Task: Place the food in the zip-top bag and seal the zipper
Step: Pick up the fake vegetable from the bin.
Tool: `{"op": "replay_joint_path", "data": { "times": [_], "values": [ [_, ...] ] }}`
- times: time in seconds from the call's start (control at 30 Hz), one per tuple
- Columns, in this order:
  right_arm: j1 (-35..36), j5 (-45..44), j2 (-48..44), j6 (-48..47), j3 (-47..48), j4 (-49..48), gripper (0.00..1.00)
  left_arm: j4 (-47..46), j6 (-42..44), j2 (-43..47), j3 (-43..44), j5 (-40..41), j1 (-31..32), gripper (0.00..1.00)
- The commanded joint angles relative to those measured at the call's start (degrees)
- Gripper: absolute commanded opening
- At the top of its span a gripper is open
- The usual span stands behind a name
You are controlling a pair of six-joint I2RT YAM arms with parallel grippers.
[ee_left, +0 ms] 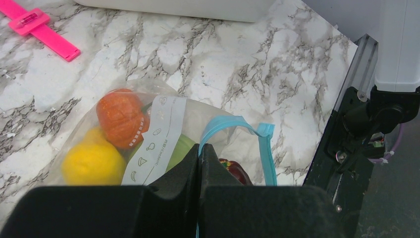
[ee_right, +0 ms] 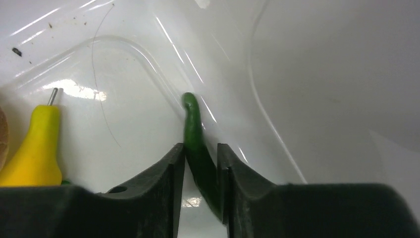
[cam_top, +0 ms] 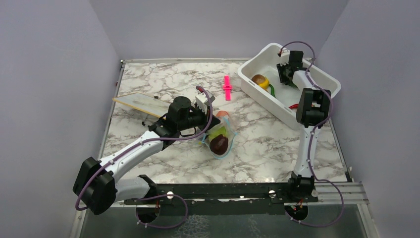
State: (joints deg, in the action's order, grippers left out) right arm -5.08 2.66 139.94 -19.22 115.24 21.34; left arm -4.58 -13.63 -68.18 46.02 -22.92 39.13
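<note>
Desk (cam_top: 173, 79): marbled top carrying the zip-top bag, a white tub, a pink clip (cam_top: 227, 88) and a flat pale board (cam_top: 138, 103).
Zip-top bag (ee_left: 168, 114): lies near the middle of the desk, in front of the left arm, well apart from the tub.
Bag contents: a ribbed orange piece (ee_left: 119, 116), a round yellow piece (ee_left: 94, 163) touching it, a pale green piece (ee_left: 181, 148) and a dark red-brown piece (ee_left: 235, 171) near the mouth.
Zipper (ee_left: 267, 158): the light blue strip gapes in a loop at the bag's mouth, unsealed.
Left gripper (ee_left: 199, 148): jaws fully together, pinching the blue zipper edge.
White tub (cam_top: 262, 101): at the far right of the desk.
Tub contents: a yellow pear-shaped piece (ee_right: 37, 148), a slim green piece (ee_right: 192, 124), a red piece (cam_top: 294, 105) by the near wall.
Right gripper (ee_right: 200, 146): down inside the tub, jaws drawn narrow, both fingers against the slim green piece.
</note>
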Motion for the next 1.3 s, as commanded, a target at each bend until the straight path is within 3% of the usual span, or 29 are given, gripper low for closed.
{"op": "replay_joint_path", "data": {
  "times": [0.0, 0.1, 0.17, 0.5, 0.93, 1.27],
  "values": [
    [-0.37, -0.55, 0.99, -0.07, 0.62, 4.07, 0.22, -0.64, -0.35, -0.28, -0.32, 0.36, 0.24, 0.00],
    [-0.28, 1.10, -1.08, 1.43, 0.22, 3.67, 0.06, -0.69, -0.26, -0.28, -0.29, 0.38, 0.24, 0.00],
    [-0.28, 2.60, -3.49, 2.84, -1.46, 2.65, 0.01, -0.69, -0.26, -0.28, -0.30, 0.36, 0.24, 0.00],
    [1.27, 4.13, -17.95, 8.01, -17.05, -7.88, 0.01, -0.60, -0.35, 0.02, -0.31, 0.37, 0.24, 0.00],
    [4.14, 1.89, -34.49, 12.12, -28.02, -9.76, 0.01, -1.14, -1.78, -0.21, -0.39, -0.25, 0.24, 0.00],
    [4.72, 14.08, -50.13, 23.68, -36.64, -10.62, 0.01, 1.48, -5.71, -1.77, 5.19, 0.18, 0.24, 0.00]
  ]
}}
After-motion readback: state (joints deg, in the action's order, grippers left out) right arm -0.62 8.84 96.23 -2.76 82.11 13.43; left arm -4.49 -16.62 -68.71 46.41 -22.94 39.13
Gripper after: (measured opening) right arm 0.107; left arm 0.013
